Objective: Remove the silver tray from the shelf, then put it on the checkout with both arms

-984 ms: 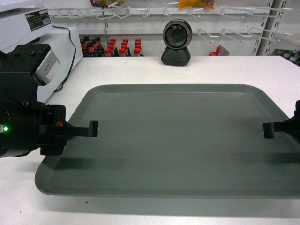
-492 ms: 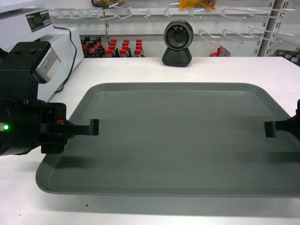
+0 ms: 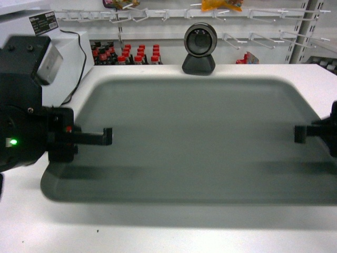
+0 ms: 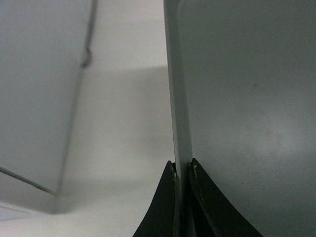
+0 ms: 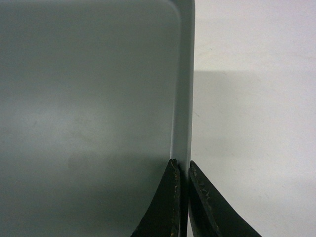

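1. Jaws of the left gripper [image 4: 181,170] are clamped on one rim of the silver tray [image 3: 200,137]; the right gripper [image 5: 181,168] is clamped on the opposite rim.
2. One matte, round-cornered tray is held above the white desk [image 3: 274,71].
3. One black round-lens camera [image 3: 199,47] is seen behind.

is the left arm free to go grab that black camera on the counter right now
Probably not. The left gripper is shut on the rim of the silver tray, sharing its load with the right gripper. The black camera stands unobstructed beyond the tray's far edge, but letting go would leave the tray one-sided.
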{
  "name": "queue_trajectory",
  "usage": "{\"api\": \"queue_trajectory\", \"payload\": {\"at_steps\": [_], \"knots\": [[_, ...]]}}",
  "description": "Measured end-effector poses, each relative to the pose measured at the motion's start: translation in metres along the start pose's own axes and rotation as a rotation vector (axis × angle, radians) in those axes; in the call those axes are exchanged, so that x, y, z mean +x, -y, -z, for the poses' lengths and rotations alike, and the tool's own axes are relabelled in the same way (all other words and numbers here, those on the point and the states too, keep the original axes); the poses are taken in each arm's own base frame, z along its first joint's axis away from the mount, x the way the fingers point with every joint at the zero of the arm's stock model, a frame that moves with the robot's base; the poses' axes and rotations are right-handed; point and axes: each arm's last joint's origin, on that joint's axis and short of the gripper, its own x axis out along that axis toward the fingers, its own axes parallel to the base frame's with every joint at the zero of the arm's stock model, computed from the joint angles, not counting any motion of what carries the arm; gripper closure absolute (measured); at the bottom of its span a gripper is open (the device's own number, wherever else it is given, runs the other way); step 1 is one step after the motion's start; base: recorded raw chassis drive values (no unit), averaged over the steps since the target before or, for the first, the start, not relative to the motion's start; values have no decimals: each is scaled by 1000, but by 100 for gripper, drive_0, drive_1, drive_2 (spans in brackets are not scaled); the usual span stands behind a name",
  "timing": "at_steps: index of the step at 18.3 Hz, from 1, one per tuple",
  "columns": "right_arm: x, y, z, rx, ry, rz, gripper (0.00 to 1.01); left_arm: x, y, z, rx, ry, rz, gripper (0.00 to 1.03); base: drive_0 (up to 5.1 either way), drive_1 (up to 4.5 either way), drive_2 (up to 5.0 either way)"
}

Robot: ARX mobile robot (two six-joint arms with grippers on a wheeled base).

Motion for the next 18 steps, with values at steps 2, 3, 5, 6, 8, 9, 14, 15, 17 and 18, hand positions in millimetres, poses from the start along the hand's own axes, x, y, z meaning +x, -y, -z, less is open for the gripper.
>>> {"api": "queue_trajectory", "payload": {"at_steps": [2,3,5,6,8,9,14,15,17,18], "knots": [[12,2,3,25,115,-66,99,13,6,0,29,152,-176,100,0,0,0],[18,3,-1,27,166,-80,99,19,8,-4,24,209,-216,100,0,0,0],[32,7,-19,25,203,-77,99,30,13,-23,21,269,-225,99,0,0,0],[40,9,-26,20,192,-70,99,36,16,-32,24,272,-225,99,0,0,0],[70,16,-22,15,60,-41,99,64,23,-30,54,167,-214,99,0,0,0],[100,19,-28,-15,-36,-26,99,81,29,-31,29,49,-202,100,0,0,0],[133,22,-37,-128,-120,4,99,101,32,-29,-64,-101,-175,100,0,0,0],[134,23,-36,-144,-128,7,99,103,33,-25,-71,-122,-172,100,0,0,0],[134,23,-36,-160,-138,14,99,106,34,-25,-85,-124,-167,100,0,0,0],[134,23,-36,-166,-140,19,99,106,35,-28,-90,-111,-164,92,0,0,0]]}}
